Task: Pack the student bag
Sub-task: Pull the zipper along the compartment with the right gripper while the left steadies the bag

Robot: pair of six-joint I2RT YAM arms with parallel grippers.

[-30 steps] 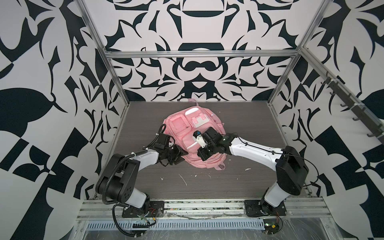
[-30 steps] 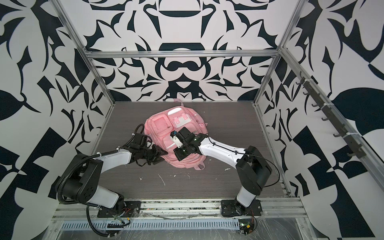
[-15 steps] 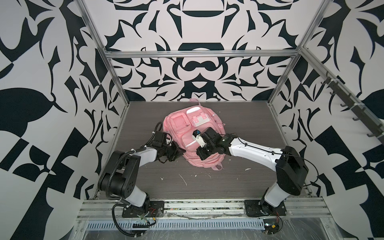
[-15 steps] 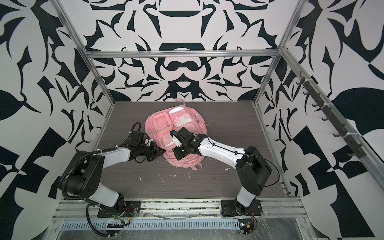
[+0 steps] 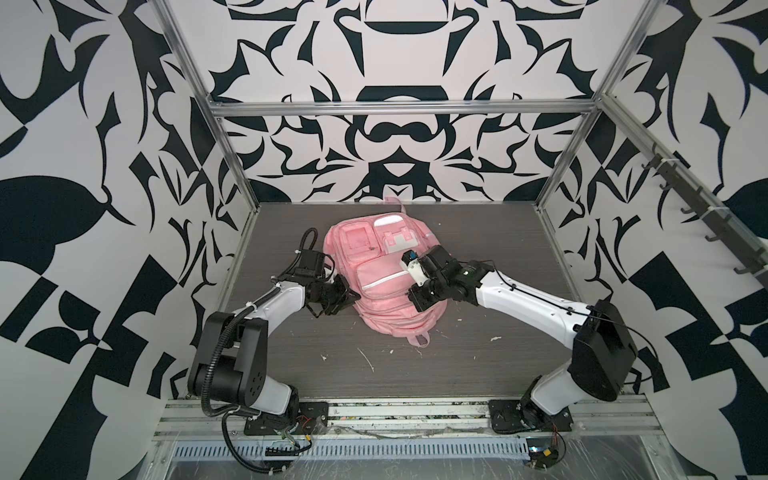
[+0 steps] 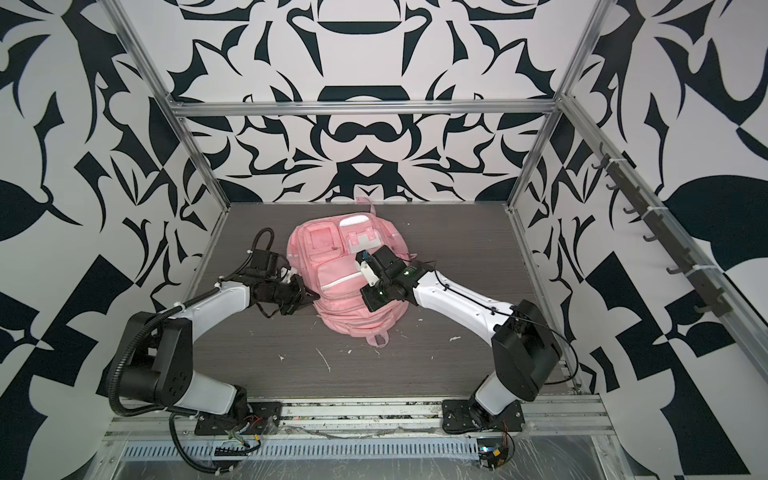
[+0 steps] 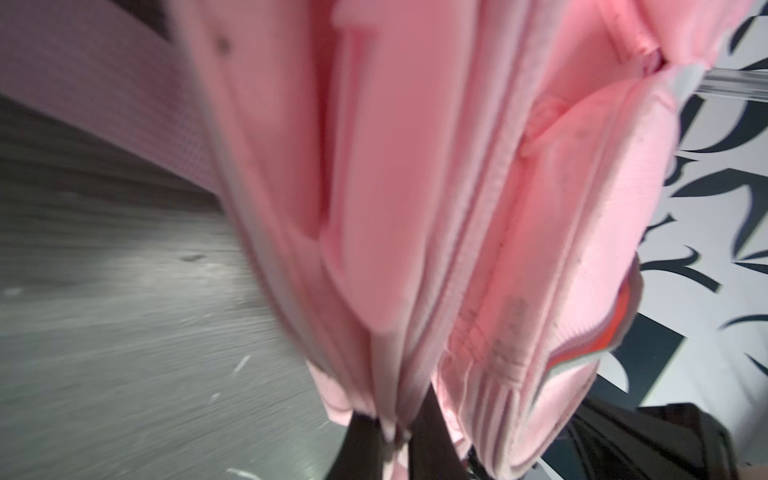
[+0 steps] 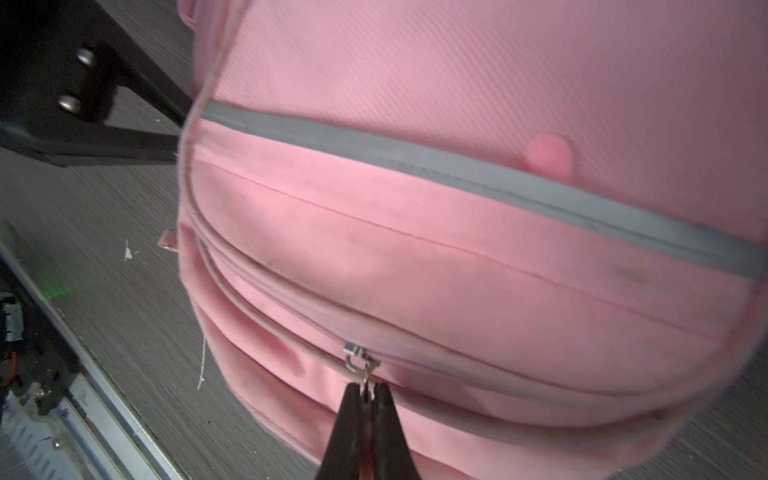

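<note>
The desk (image 5: 490, 245) carries the student bag (image 5: 386, 286), which lies front-up near its middle. The left tool (image 7: 392, 428) pinches a fold of fabric at the bag's side, probably to anchor the soft bag. The right tool (image 8: 368, 401) is pressed together on a zipper pull (image 8: 365, 380), likely ready to draw that zip against the hold.

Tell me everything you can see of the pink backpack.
The student bag is soft pink fabric, lying front-up on the grey table, with several zip pockets, silver-grey reflective strips and a small loop at its near end. The left gripper is shut on fabric at its side edge; the right gripper is shut on a metal zip pull.
</note>
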